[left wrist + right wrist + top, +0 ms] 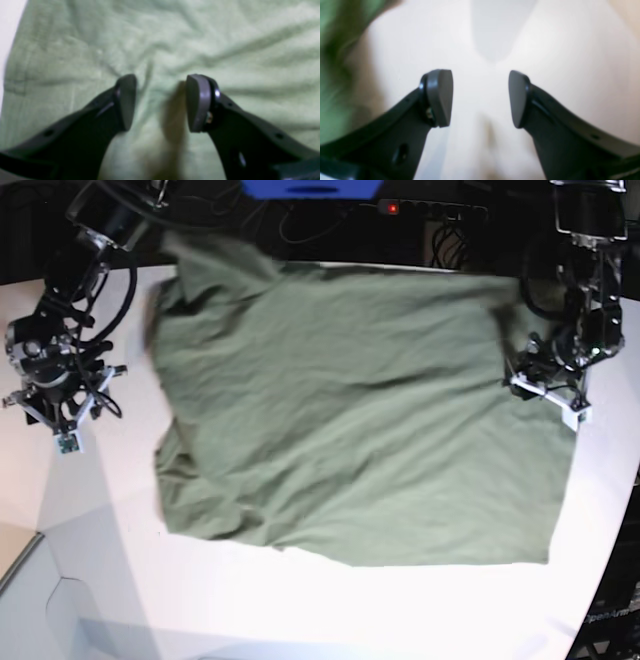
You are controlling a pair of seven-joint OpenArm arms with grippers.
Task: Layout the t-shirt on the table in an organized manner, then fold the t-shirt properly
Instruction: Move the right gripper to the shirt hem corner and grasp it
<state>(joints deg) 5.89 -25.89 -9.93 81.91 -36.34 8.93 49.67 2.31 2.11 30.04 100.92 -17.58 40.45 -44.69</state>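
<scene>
Lying spread across the large smooth white tabletop [300, 610], the plain olive-green short-sleeved cotton t-shirt [350, 410] covers most of the middle of the surface in the base view. The fabric is mostly flat, with shallow wrinkles running across it. Its edge on the left of that view is bunched and folded over on itself, while the edge on the right runs fairly straight down to a lower corner. The lower edge slants across the bare tabletop, which shows below the garment and along both sides.

The left gripper [161, 102] is positioned over the t-shirt [225, 45] near the garment's edge on the right of the base view. In the left wrist view, its two grey fingertip pads [198, 102] stand apart with a clear gap between them. Wrinkled green cloth fills the field behind and between the pads, and nothing is clamped. A blurred dark shadow lies on the cloth below the gap. A narrow strip of white table [7, 30] shows at the left margin of that view.

The right gripper [480, 98] is positioned over bare tabletop [570, 62], beside the bunched edge of the garment and apart from it. Its pads [442, 97] are likewise spread, with only white surface visible between them and nothing held. A blurred portion of the t-shirt [335, 62] occupies the left margin of the right wrist view.

In the base view, the right arm [60, 370] stands at the left and the left arm [570, 350] at the right.
</scene>
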